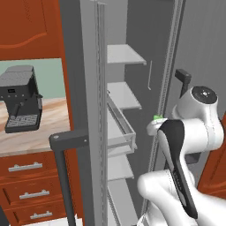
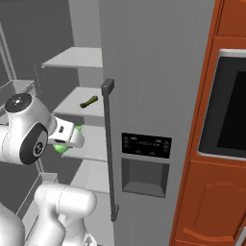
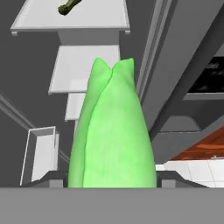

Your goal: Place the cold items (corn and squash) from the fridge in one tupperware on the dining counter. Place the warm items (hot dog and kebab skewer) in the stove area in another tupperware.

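Grey steel walls and smooth white shelves of the tall open fridge point(image 2: 86, 57) surrounded your white arm. Your two-finger gripper point(image 3: 112, 177) was closed on a bright green, husk-wrapped ear of corn point(image 3: 111, 135), smooth and tapering to a split tip at twelve o'clock in the hand view, its base seated between the dark fingertips. You could see the small dark green oblong squash point(image 2: 89, 101) lying on a white shelf, at one o'clock from the hand in the right base view, well apart from the gripper.
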Controlling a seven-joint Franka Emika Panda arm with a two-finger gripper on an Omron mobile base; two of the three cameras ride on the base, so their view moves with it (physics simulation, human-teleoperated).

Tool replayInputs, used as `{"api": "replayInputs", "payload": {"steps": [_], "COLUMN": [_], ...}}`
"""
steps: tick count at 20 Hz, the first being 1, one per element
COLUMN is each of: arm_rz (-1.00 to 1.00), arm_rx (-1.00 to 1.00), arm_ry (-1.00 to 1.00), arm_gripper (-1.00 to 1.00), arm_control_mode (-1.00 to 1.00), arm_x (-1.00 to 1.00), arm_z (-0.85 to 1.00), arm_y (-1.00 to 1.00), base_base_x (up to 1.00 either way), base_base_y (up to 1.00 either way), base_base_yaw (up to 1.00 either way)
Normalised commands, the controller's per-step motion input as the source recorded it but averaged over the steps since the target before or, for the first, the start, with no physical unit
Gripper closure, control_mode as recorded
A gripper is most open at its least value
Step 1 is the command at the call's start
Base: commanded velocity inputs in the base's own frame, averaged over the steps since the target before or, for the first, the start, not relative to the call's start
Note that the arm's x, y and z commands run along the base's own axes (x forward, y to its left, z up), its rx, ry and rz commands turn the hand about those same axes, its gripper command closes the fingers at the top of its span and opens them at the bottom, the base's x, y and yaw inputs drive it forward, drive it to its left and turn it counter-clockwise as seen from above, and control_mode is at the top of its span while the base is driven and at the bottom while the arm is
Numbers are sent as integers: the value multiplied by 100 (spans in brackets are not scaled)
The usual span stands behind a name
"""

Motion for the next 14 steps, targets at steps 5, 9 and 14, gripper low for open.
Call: {"api": "replayInputs", "payload": {"steps": [5,9,14], "arm_rz": [0,0,0], "arm_rx": [0,0,0], "arm_ry": [0,0,0], "arm_gripper": [100,100,100], "arm_control_mode": [100,100,100], "arm_x": [-8,0,0], "arm_z": [0,0,0], "arm_y": [-2,0,0], "base_base_x": [-41,-57,-43], "base_base_y": [-4,0,-8], "base_base_yaw": [0,0,0]}}
